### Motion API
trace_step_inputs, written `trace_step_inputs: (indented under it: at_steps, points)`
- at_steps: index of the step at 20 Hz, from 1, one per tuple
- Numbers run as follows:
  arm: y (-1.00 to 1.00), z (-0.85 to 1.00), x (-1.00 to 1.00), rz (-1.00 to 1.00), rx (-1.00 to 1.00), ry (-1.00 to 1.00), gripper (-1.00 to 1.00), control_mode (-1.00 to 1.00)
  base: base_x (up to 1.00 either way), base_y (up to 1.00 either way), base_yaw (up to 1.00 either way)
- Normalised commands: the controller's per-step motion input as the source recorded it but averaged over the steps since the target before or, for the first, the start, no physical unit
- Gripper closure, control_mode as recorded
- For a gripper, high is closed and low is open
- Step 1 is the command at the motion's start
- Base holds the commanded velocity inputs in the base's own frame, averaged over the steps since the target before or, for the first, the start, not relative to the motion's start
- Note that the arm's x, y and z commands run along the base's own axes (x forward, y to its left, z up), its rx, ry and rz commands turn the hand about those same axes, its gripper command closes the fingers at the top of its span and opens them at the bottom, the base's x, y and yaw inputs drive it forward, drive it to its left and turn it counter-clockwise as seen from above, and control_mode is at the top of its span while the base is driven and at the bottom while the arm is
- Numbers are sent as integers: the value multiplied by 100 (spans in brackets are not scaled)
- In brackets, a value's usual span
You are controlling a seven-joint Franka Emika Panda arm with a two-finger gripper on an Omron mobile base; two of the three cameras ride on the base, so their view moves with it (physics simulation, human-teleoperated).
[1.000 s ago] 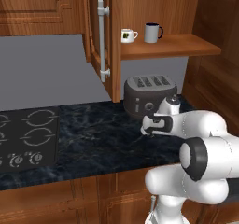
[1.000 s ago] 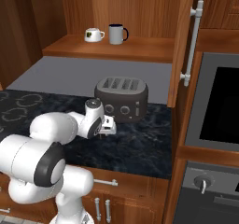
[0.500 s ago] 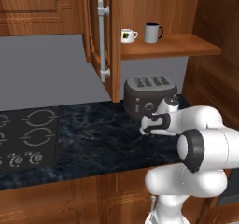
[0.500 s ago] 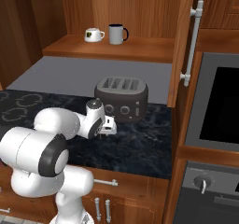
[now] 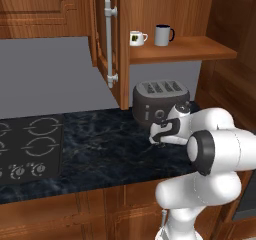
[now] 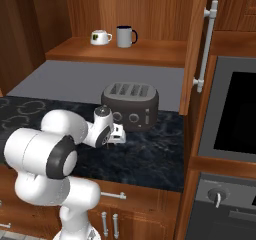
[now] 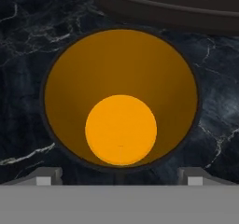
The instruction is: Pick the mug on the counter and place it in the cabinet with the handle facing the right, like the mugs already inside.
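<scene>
Hand view looks straight down into the mug (image 7: 121, 101): its orange-yellow interior and lighter round bottom sit centred between the two finger tips (image 7: 44, 176), which stand far apart, one low at each side of the rim, with nothing clamped between them. Whether the fingers touch the mug's wall I cannot tell, as only their ends show. The mug stands upright on the dark marbled tabletop (image 7: 23, 55), and its loop handle is not to be made out from above. Just beyond the rim runs the dark base of the toaster (image 7: 163, 3).

From the left base view, the hand (image 5: 161, 135) hangs low over the tabletop (image 5: 100, 149) directly in front of the toaster (image 5: 160, 101), with the white arm bent down to it from the lower right. The right base view gives the same: the hand (image 6: 118, 134) sits just before the toaster (image 6: 131, 104), low over the stone.

Above, the cabinet (image 5: 175, 49) stands with its door (image 5: 107, 44) swung out, the long silver bar on it. On its shelf rest a small white mug (image 5: 136, 38) and a grey mug (image 5: 163, 35), side by side. A cooktop (image 5: 27, 149) lies to the left on the tabletop.
</scene>
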Motion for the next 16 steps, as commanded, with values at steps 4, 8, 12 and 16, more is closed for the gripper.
trace_step_inputs:
  at_steps: [4,8,12,16]
  points:
    - [0,-6,-5,0,0,-2,100,-100,0,0,0]
    - [0,0,-16,1,0,-5,100,-100,0,0,0]
    - [0,3,-13,2,0,-8,100,-100,0,0,0]
    - [0,17,-3,4,-3,-7,100,-100,0,0,0]
